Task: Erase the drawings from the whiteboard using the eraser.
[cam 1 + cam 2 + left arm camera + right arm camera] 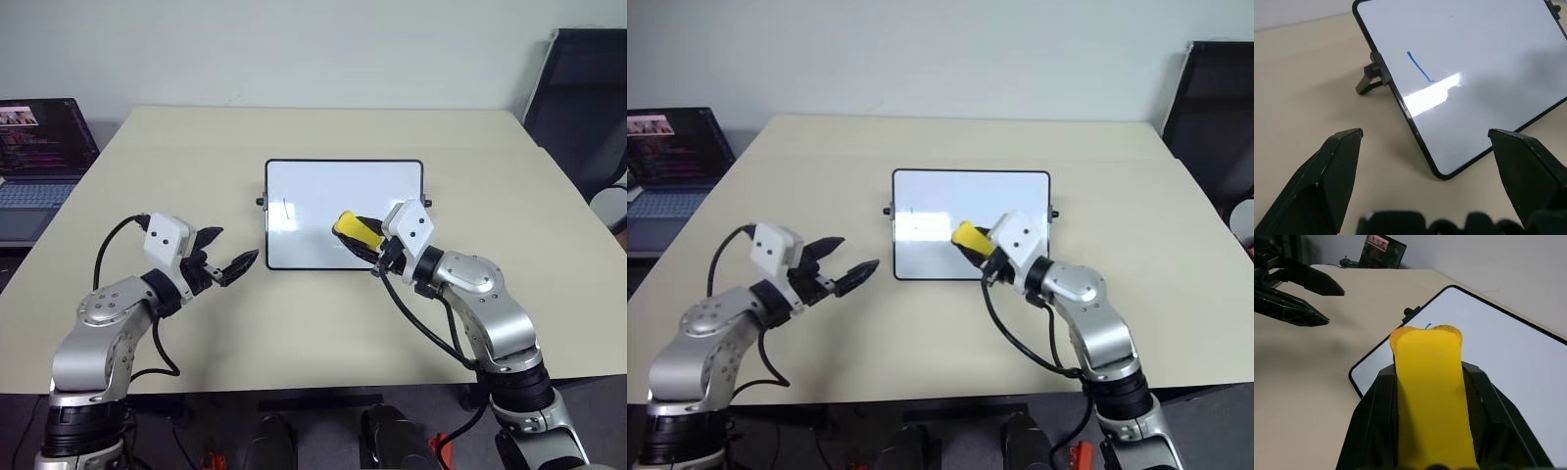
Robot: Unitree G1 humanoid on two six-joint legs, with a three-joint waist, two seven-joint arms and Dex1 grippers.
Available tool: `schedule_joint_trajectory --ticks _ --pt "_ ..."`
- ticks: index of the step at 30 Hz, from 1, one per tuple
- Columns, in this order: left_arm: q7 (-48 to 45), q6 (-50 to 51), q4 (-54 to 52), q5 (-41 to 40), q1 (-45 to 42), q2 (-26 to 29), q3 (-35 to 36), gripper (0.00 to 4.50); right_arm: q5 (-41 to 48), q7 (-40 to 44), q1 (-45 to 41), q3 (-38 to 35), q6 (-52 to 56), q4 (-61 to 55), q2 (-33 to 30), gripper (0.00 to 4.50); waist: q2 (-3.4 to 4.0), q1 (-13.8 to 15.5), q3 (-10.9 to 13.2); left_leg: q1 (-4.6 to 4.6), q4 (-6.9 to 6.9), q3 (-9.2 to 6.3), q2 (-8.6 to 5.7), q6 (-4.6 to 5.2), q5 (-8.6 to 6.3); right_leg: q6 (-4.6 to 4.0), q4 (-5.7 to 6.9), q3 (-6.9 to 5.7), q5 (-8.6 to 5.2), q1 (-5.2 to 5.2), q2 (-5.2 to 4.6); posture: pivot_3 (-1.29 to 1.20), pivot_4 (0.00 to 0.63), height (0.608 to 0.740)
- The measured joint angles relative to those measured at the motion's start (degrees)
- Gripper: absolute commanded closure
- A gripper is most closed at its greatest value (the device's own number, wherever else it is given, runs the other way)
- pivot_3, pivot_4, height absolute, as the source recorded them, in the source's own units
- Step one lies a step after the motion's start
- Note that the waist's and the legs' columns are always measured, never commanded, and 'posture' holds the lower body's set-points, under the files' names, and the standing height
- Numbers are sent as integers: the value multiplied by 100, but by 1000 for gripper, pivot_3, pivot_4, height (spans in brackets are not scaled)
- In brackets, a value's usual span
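The whiteboard lies in the middle of the beige table. A short thin stroke of the drawings marks its left part and reads as a blue line in the left wrist view. My right gripper is shut on the yellow eraser, held over the board's near right area; in the right wrist view the eraser points toward the stroke. My left gripper stands open with nothing in it, off the board's near left corner, above the table.
An open laptop sits on a surface beside the table's left edge. A black chair stands past the far right corner. Bare tabletop surrounds the board.
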Motion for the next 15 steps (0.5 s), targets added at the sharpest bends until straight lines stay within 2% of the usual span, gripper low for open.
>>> schedule_joint_trajectory --ticks 6,15 --pt "85 -1 -7 -25 30 -1 44 0 -53 5 398 206 -228 -23 -306 3172 -3 6 -2 -4 -3 3 2 1 1 8 1 0 -4 -2 1 0 150 740" --pt "107 -4 -26 -25 28 -1 44 0 -86 4 417 499 -545 100 -406 3172 -4 8 -2 -5 -16 4 2 1 0 13 -2 0 -15 -3 2 0 150 740"
